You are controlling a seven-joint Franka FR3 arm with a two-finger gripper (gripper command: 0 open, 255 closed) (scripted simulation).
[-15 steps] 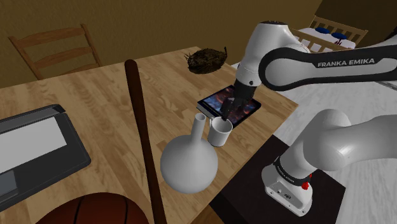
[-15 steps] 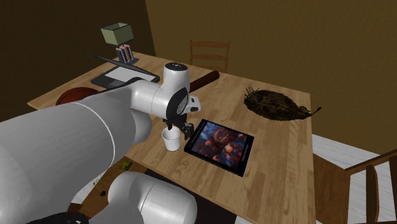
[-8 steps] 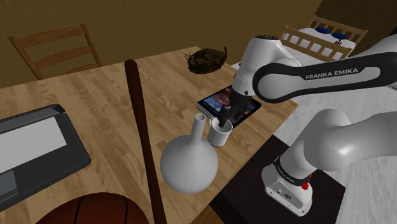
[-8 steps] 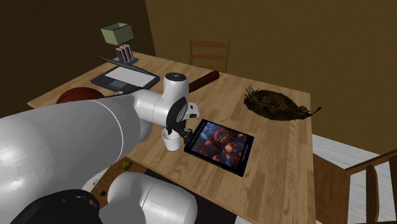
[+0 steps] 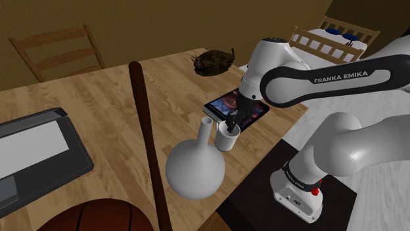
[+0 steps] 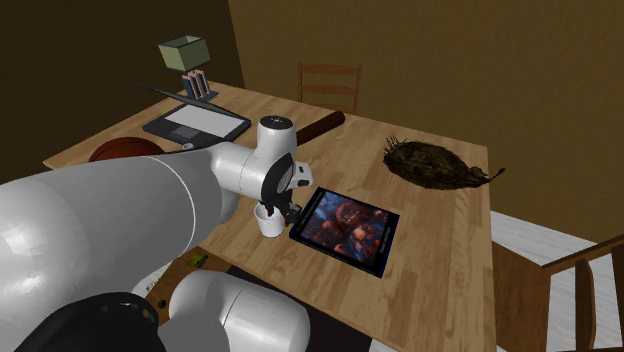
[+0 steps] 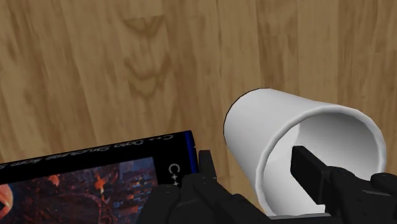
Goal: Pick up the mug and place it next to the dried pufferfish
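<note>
A plain white mug point(image 5: 225, 140) stands upright near the wooden table's front edge, between a white flask and a picture book. My black gripper point(image 5: 230, 125) has come down onto its rim. In the wrist view one finger point(image 7: 312, 167) is inside the mug point(image 7: 254, 121) and the other point(image 7: 207, 167) is outside. The mug wall sits between them, with a small gap showing beside the outer finger. The dried pufferfish point(image 5: 214, 62), dark brown and spiky, lies at the table's far corner, well beyond the book. In the second exterior view the gripper point(image 6: 275, 210) is above the mug point(image 6: 268, 224) and the pufferfish point(image 6: 432, 163) lies far to the right.
A picture book point(image 5: 243, 105) lies flat right beside the mug. A round white flask point(image 5: 194, 169) stands close on the other side. A long dark stick point(image 5: 146, 118), a laptop point(image 5: 33, 154) and a basketball point(image 5: 92, 216) lie further along. A chair point(image 5: 56, 49) stands behind the table.
The arm has lowered the gripper from just above the mug onto its rim. The fingers have drawn closer together around the mug wall. The mug has not moved.
</note>
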